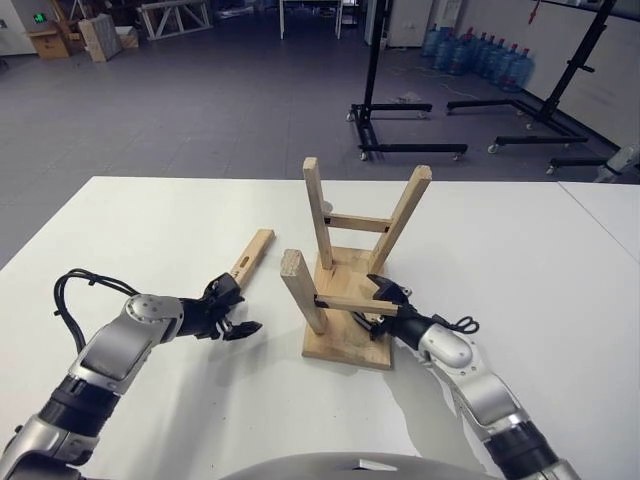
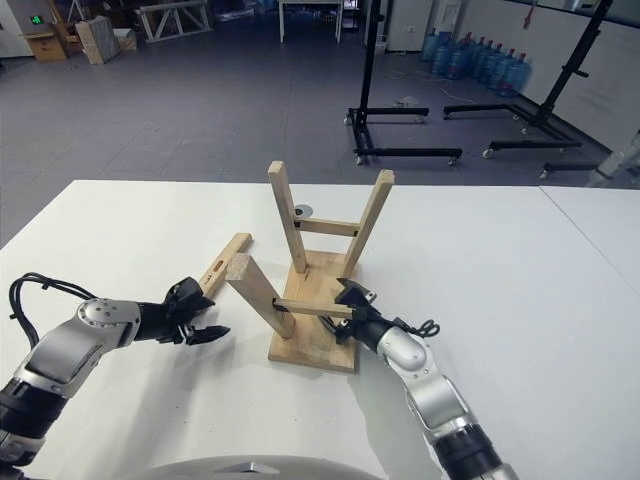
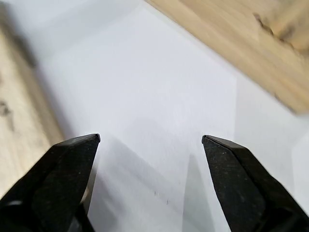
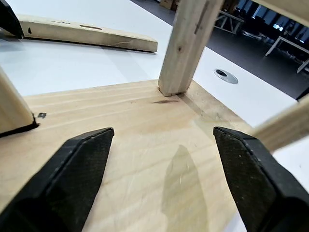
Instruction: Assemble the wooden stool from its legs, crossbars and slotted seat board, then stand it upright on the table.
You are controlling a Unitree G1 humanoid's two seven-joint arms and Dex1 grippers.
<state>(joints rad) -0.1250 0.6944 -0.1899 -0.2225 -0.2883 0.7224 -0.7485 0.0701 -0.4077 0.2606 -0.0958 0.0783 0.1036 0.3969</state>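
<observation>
**On the white tabletop: an upturned stool with three legs fitted, both claws wide**

At the middle of the tabletop (image 1: 150, 220) the slotted seat board (image 1: 350, 345) is laid flat, underside up. Three legs are seen standing up from it. The far left leg (image 1: 317, 213) and the far right leg (image 1: 405, 215) lean away from each other toward their tops and are joined by the rear crossbar (image 1: 357, 223). The near left leg (image 1: 300, 290) is tilted outward, and the front crossbar (image 1: 350, 303) is set into it at one end. The other end of this crossbar is free and is found just beside the right claw (image 4: 163, 129). Whether the two are touching cannot be told.

The right claw is held low over the seat board with its fingers spread wide. Nothing is gripped between them, and bare wood is seen under the gap.

To the left of the seat board a loose leg (image 1: 250, 258) is lying flat on the tabletop, apart from the stool. The left claw (image 3: 150, 139) is placed near the closer end of this leg, between it and the seat board. Its fingers are also wide apart, with nothing held and the white surface seen between them.
</observation>
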